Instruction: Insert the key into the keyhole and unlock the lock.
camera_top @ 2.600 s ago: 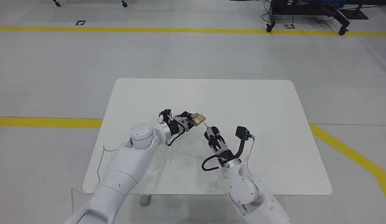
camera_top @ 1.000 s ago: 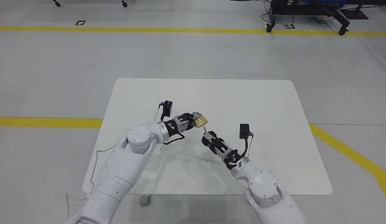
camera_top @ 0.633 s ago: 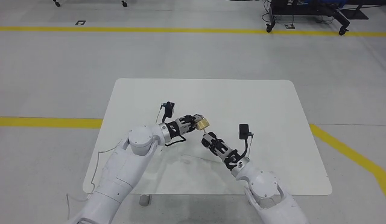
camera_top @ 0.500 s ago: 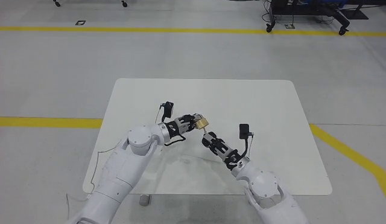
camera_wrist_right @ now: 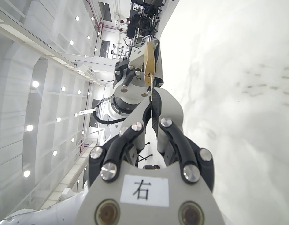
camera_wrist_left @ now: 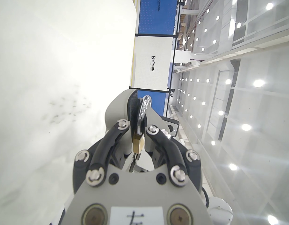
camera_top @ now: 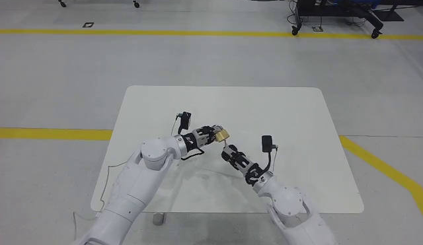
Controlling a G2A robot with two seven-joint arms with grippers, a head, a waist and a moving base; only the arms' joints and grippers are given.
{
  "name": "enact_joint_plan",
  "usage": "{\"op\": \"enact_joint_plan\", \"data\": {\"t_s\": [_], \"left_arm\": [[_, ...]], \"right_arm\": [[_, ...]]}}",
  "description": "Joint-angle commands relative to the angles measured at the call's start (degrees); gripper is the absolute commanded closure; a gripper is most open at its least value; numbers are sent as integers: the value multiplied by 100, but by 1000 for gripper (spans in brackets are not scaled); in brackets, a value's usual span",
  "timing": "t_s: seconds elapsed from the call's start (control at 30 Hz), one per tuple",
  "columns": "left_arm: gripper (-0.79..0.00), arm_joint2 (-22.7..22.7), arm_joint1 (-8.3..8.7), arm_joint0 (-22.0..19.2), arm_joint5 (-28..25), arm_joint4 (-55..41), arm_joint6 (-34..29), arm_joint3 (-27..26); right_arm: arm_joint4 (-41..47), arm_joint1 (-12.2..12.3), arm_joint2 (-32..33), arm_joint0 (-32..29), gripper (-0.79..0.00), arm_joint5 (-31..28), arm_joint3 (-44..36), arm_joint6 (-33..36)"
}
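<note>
A brass padlock (camera_top: 221,135) is held off the white worktop (camera_top: 291,113), roughly over its middle. It is clamped in the left hand (camera_top: 209,136), whose fingers are closed on the padlock's body. In the left wrist view the padlock is seen edge-on between those fingers. The right hand (camera_top: 229,154) is placed just beside the padlock, on the side nearer the robot, and is pointed at the padlock's lower end. A small silver key (camera_wrist_right: 151,87) is pinched between the right hand's closed fingers, with its blade aimed at the padlock. In the right wrist view the key's tip is seen touching the padlock's near end, and key and padlock are lined up on one axis. How deep the key sits in the keyhole cannot be told, and the shackle's state cannot be made out. Faint scuff marks (camera_wrist_right: 264,80) are seen on the worktop near the padlock. A yellow floor line (camera_top: 198,32) is seen well beyond the padlock, past the worktop's far edge. A black wheeled frame (camera_top: 337,7) is parked farther off, beyond the padlock on the robot's right.
</note>
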Motion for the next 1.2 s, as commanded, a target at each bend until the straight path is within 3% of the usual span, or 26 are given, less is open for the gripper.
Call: {"op": "enact_joint_plan", "data": {"t_s": [0.0, 1.17], "left_arm": [[0, 11, -1, 2, 2, 5, 8, -4], [0, 33, 54, -104, -342, 27, -501, 74]], "right_arm": [[-21, 3, -16, 3, 0, 6, -2, -16], [85, 134, 53, -49, 0, -138, -90, 338]]}}
